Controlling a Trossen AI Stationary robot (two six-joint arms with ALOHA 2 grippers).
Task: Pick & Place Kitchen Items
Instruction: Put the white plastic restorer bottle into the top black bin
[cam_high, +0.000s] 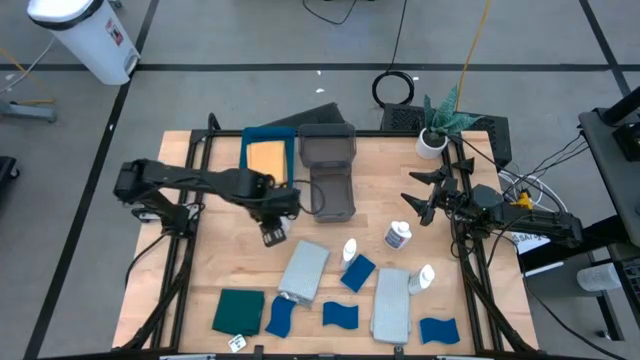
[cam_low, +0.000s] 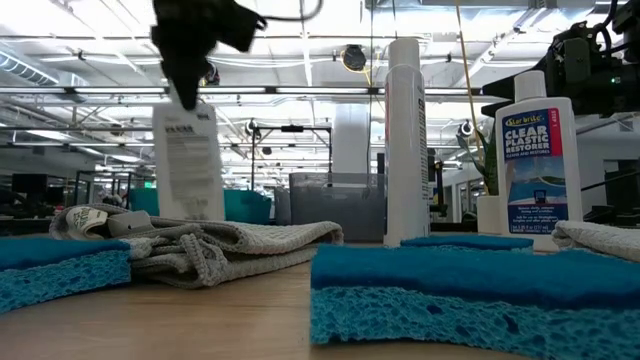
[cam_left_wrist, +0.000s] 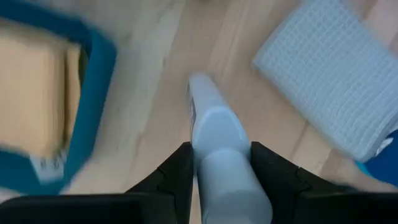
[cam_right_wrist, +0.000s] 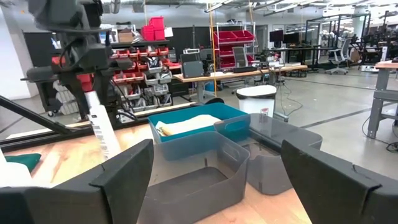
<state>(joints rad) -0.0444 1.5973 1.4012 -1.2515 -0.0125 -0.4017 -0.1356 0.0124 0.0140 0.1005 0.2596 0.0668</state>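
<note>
Where the camera looked straight down, the left claw (cam_high: 275, 232) hung over the tabletop (cam_high: 215, 270) just in front of the blue tray (cam_high: 268, 155), closed on a small white bottle (cam_high: 274, 234). The tray held a flat tan-orange cloth (cam_high: 266, 157). Beside it stood two grey bins (cam_high: 330, 170), one behind the other, with nothing visible inside either. The right claw (cam_high: 414, 197) waited near the tabletop's right edge, its fingers spread wide and holding nothing. Loose on the tabletop lay two more grey cloths (cam_high: 304, 268), a dark green cloth (cam_high: 238, 311), several blue sponges (cam_high: 357, 272) and three other white bottles (cam_high: 398, 236).

At tabletop height, the held bottle (cam_low: 187, 160) hung clear above the wood, label facing the camera, long axis nearly upright with the claw gripping its top end. A grey cloth (cam_low: 200, 245) lay crumpled below it between blue sponges (cam_low: 470, 285), and a labelled bottle (cam_low: 539, 160) stood upright to the right.

In the left wrist view, the bottle (cam_left_wrist: 217, 149) sat squeezed between both dark fingers (cam_left_wrist: 171, 180), long axis running straight out from the claw.

In the right wrist view, the open fingers (cam_right_wrist: 124, 171) framed the nearer bin (cam_right_wrist: 193, 174), visibly empty, and the tray (cam_right_wrist: 205, 121) with the cloth inside.
</note>
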